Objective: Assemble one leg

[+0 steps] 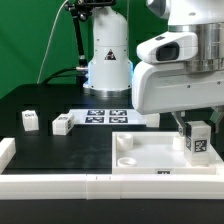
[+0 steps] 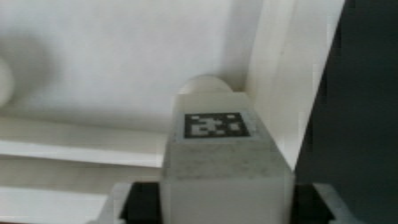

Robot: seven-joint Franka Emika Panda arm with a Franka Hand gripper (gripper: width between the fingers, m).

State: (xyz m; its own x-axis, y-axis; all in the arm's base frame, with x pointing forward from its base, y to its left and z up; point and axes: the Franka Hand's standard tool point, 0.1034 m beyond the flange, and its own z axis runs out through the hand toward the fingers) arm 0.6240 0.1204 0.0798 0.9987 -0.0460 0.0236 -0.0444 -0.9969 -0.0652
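Observation:
My gripper (image 1: 194,124) is shut on a leg (image 1: 197,141), a small white block with a black-and-white tag on its face. It holds the leg upright over the near right corner of the large flat white panel (image 1: 150,160). In the wrist view the leg (image 2: 221,150) fills the middle, tag facing the camera, with the dark fingers (image 2: 139,205) pressed on both sides. The panel (image 2: 107,110) lies behind it. I cannot tell whether the leg's lower end touches the panel. Two more legs (image 1: 30,120) (image 1: 63,124) lie loose on the black table at the exterior view's left.
The marker board (image 1: 108,117) lies in front of the arm's white base (image 1: 108,62). A white rail (image 1: 60,185) runs along the table's near edge, with a short white piece (image 1: 5,152) at its left end.

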